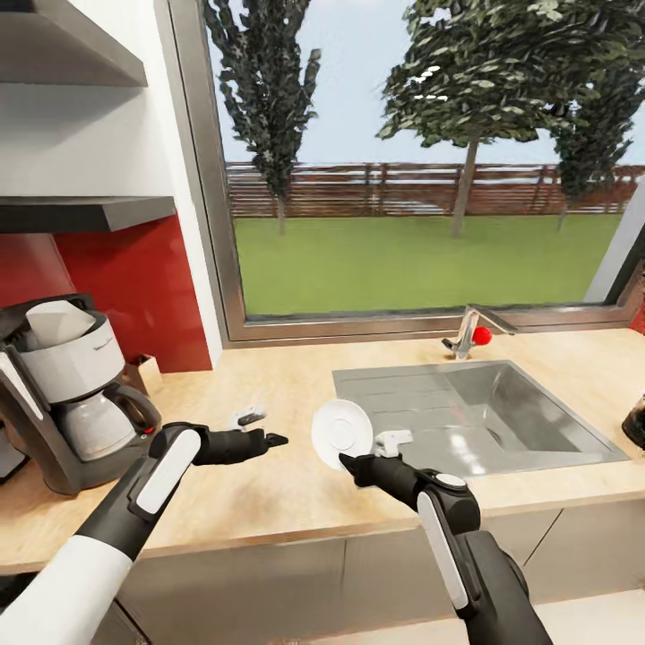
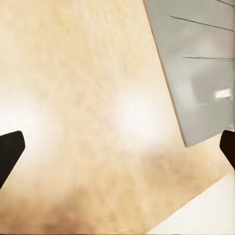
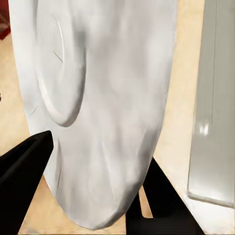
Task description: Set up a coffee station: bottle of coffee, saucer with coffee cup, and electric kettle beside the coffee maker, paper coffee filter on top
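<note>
- The table [image 1: 296, 394], a long light-wood top under a wide window [image 1: 421, 161], carried a steel sink [image 1: 502, 421] with nothing showing in its basin.
- The coffee maker [image 1: 67, 403] stood at the table's left end against the red backsplash [image 1: 134, 287]; a white paper filter [image 1: 55, 322] sat in its pale grey basket, and a glass carafe sat below.
- A thin black shelf [image 1: 81, 213] hung on the wall above it.
- The right hand [image 1: 351, 462] reached forward over the table's front edge, its black fingers [image 3: 22, 176] clamped on the rim of the saucer [image 1: 341, 434], which stood nearly on edge just left of the sink.
- The saucer was round, white and smooth, with a shallow raised ring.
- The left hand [image 1: 269, 430] hovered over bare wood between coffee maker and saucer, fingers [image 2: 10, 152] spread apart and holding nothing.
</note>
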### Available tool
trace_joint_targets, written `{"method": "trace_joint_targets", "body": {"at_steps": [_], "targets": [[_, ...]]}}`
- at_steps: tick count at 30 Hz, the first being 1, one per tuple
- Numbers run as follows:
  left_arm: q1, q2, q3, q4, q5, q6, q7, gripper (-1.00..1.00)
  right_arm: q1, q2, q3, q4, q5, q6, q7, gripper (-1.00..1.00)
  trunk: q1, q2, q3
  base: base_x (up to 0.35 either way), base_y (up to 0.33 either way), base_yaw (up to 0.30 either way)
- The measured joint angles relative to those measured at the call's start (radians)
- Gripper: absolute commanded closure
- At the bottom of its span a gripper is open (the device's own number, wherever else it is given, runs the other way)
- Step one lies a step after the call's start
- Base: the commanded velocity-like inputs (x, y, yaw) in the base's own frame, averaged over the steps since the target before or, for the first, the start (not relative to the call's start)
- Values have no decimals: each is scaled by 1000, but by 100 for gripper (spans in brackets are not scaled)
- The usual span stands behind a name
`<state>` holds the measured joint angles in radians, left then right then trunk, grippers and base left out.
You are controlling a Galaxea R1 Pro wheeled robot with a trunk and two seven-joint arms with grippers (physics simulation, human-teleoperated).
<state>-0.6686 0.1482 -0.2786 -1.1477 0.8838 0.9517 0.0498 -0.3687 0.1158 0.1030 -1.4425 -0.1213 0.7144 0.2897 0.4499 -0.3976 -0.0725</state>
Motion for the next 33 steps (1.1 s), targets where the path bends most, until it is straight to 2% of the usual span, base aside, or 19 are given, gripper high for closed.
{"method": "trace_joint_targets", "body": {"at_steps": [8,13,17,21,23,24,26,27,28,29,30,33], "targets": [[7,0,-5,-4,3,0,-8,-100,0,-1,0,0,0,-5,0,100,0,0,0,-336,0,0],[58,-5,-6,-12,1,-9,-36,-100,0,-1,0,0,1,-38,-1,100,0,0,0,-326,0,90],[192,1,-10,-13,4,-92,-110,-100,0,-1,0,2,1,-41,-1,100,0,0,1,-223,0,250],[274,1,-16,-13,1,-121,-180,-100,0,0,1,2,1,-42,-1,100,0,0,3,-81,0,266],[346,-3,-38,-12,-10,-130,-218,-100,0,0,1,2,1,-42,0,100,-1,0,4,-13,0,269],[390,-3,-70,-10,-30,-140,-225,-100,0,0,1,2,1,-42,0,100,-1,0,4,-5,0,269],[433,0,-94,4,-71,-171,-224,-100,0,-1,1,2,1,-42,0,100,-1,0,5,-3,0,269],[453,1,-98,18,-104,-194,-223,-100,0,-1,1,2,1,-42,0,100,-1,0,6,-1,0,269],[481,3,-99,51,-163,-232,-221,-100,0,-1,1,2,1,-42,0,100,-1,0,6,-1,0,270],[491,4,-98,69,-182,-246,-221,-100,0,-1,1,2,1,-42,0,100,-1,0,7,0,0,268],[513,6,-96,123,-235,-287,-221,-100,0,0,1,2,1,-42,0,100,-1,0,7,0,0,265],[532,7,-94,259,-284,-370,-222,-100,0,0,1,2,1,-42,0,100,-1,0,8,0,0,196]]}}
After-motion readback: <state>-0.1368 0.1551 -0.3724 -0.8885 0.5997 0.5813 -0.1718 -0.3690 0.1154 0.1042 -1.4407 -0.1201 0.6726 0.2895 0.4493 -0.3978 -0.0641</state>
